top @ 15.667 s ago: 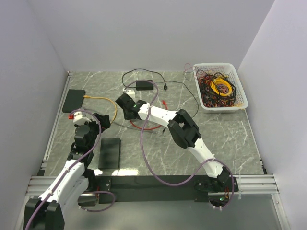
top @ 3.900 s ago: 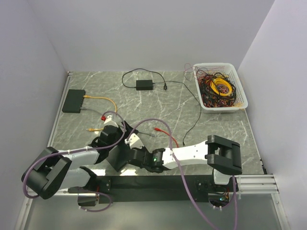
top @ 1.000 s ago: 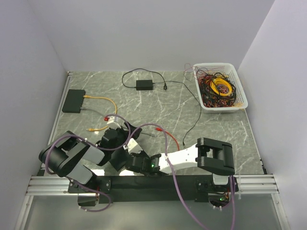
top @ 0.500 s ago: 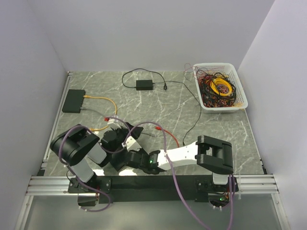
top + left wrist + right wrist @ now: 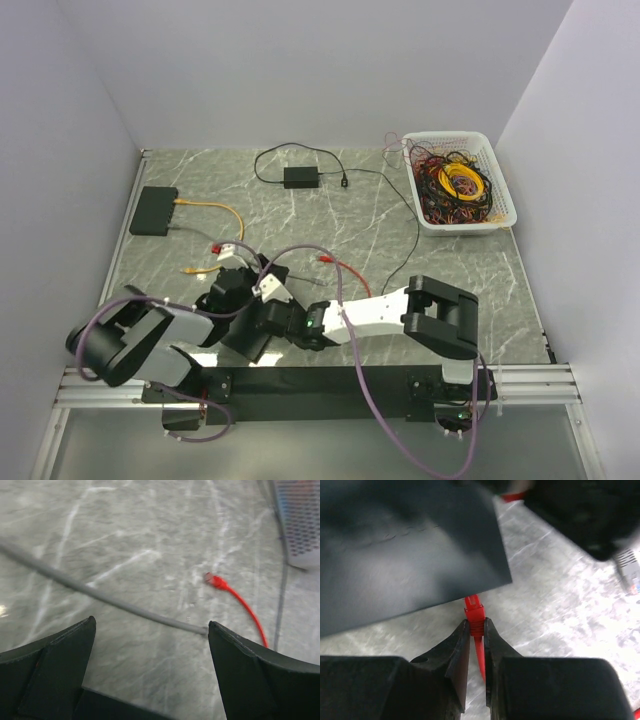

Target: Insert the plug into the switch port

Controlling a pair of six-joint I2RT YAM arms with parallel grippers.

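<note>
Gray marble desk point(image 5: 330, 215) with white walls around it | right end effector point(image 5: 476, 629) clenched on the red plug point(image 5: 474, 611) | plug tip right at the edge of the black switch point(image 5: 405, 545), close to the arm bases | left end effector point(image 5: 151, 625) released, fingers wide apart above a gray cable point(image 5: 100, 594)

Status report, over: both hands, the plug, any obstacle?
Right hand shut on red plug, tip at the switch edge. Left hand open, empty. No obstacle seen.
</note>
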